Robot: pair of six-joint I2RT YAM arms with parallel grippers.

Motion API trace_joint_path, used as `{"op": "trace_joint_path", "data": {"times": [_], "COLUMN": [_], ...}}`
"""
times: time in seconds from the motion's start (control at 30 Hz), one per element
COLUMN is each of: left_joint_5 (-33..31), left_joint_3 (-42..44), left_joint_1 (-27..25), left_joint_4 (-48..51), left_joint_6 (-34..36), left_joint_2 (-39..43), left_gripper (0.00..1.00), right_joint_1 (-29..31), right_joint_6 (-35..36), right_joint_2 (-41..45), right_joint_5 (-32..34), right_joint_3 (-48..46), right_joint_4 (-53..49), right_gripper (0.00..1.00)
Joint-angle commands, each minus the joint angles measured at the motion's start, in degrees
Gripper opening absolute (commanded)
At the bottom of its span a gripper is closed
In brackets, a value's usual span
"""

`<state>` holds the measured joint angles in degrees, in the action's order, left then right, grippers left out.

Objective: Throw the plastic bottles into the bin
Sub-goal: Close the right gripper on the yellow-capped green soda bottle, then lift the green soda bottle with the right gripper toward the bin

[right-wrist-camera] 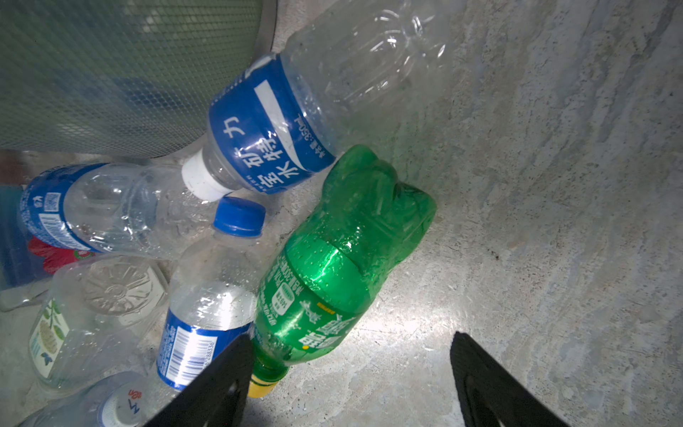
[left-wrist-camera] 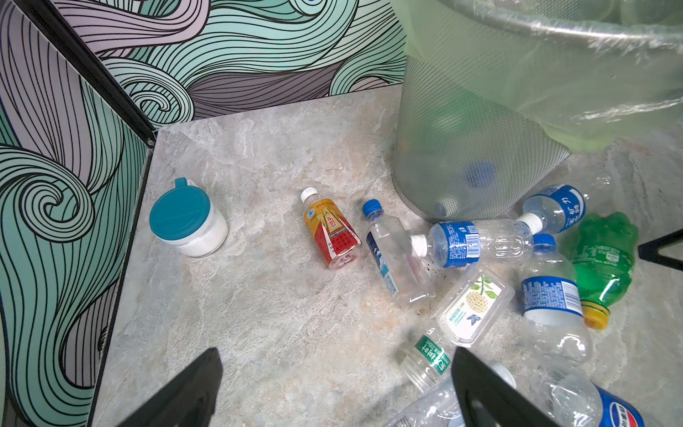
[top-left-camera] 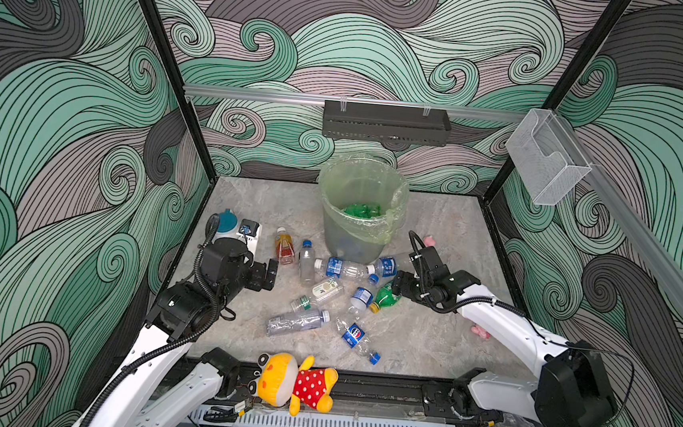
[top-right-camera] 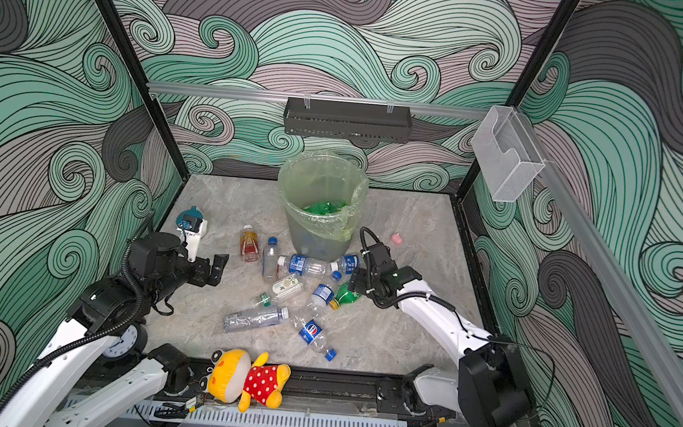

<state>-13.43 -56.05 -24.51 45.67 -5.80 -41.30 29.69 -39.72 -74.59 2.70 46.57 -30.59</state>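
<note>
The bin (top-left-camera: 350, 240) (top-right-camera: 313, 237), lined with a pale green bag, stands at the back middle with green bottles inside. Several plastic bottles lie on the floor in front of it: an orange-red one (top-left-camera: 284, 246) (left-wrist-camera: 332, 233), clear blue-labelled ones (top-left-camera: 344, 268) (right-wrist-camera: 266, 129) and a green one (top-left-camera: 387, 296) (right-wrist-camera: 332, 266) with a yellow cap. My right gripper (top-left-camera: 398, 288) (right-wrist-camera: 351, 340) is open, low over the floor; the green bottle's neck rests against one finger and bare floor fills the gap. My left gripper (top-left-camera: 264, 275) (left-wrist-camera: 334, 355) hangs open and empty, left of the pile.
A teal-lidded white cup (top-left-camera: 228, 224) (left-wrist-camera: 188, 225) sits at the back left by the wall. A yellow plush toy (top-left-camera: 297, 382) lies on the front rail. Small pink items (top-left-camera: 480, 332) (top-left-camera: 429, 241) lie at the right. A clear box (top-left-camera: 544, 155) hangs on the right wall.
</note>
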Motion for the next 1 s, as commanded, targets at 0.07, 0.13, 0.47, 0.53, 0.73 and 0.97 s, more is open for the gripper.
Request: {"op": "trace_joint_path", "data": {"times": [0.07,0.13,0.47,0.53,0.73,0.97], "left_joint_5": [-1.0,-1.0,-0.4,-0.5,-0.8,0.7], "left_joint_3": [0.3,0.4,0.3,0.5,1.1,0.7], "left_joint_1": [0.1,0.2,0.1,0.1,0.1,0.1], "left_joint_4": [0.4,0.3,1.1,1.3,1.6,0.6], "left_joint_6": [1.0,1.1,1.8,1.8,1.9,1.9], "left_joint_2": [-0.4,-0.9,-1.7,-1.3,-1.0,-2.6], "left_gripper": [0.99,0.99,0.99,0.99,0.99,0.98], "right_joint_1": [0.5,0.6,0.7,0.7,0.8,0.6], "right_joint_6": [-2.6,-3.0,-3.7,-3.6,-3.2,-0.9], "right_joint_2": [-2.8,-4.5,-11.8,-13.0,-14.7,-14.0], "right_joint_5": [2.7,2.9,1.2,1.0,1.1,3.7], "right_joint_3": [-0.3,-0.4,-0.7,-1.0,-2.2,-3.2], "right_joint_4": [3.5,4.8,9.4,9.6,9.5,7.0], "right_gripper": [0.84,0.83,0.73,0.73,0.7,0.61]}}
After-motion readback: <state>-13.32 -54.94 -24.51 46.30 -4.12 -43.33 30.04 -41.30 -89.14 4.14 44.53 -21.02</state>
